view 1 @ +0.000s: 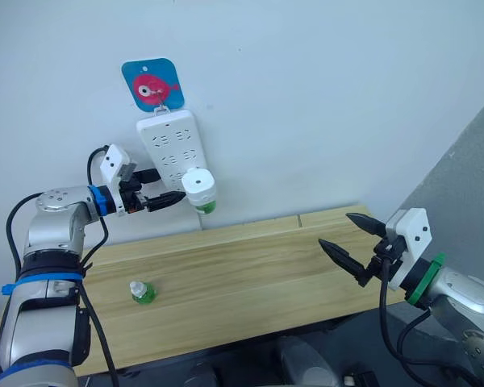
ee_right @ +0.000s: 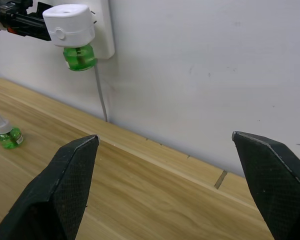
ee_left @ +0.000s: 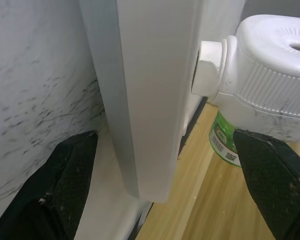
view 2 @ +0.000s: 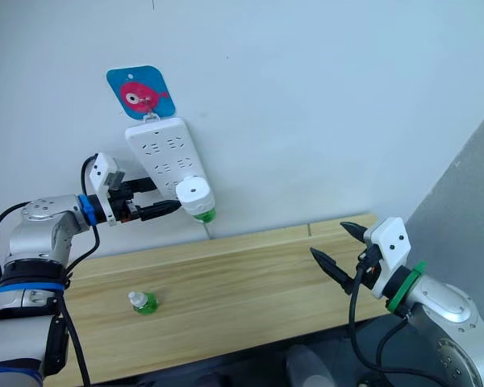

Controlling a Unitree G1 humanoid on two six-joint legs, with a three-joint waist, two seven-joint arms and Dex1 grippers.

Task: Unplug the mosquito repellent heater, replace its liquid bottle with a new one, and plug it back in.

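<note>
Reaching for the strip to unplug the heater, I'd say: it sits plugged into the bottom of the strip [view 1: 169, 143] on the wall, a white rounded unit with a vent hole on top and a green bottle [ee_right: 79, 57] hanging below. My left gripper [view 1: 174, 197] is beside it, fingers spread wide, empty; next I need to close on the strip between them to hold it steady. The right gripper [view 1: 348, 236] hangs open and empty over the table [view 1: 250, 274]. A spare bottle [view 1: 143, 291] lies there.
</note>
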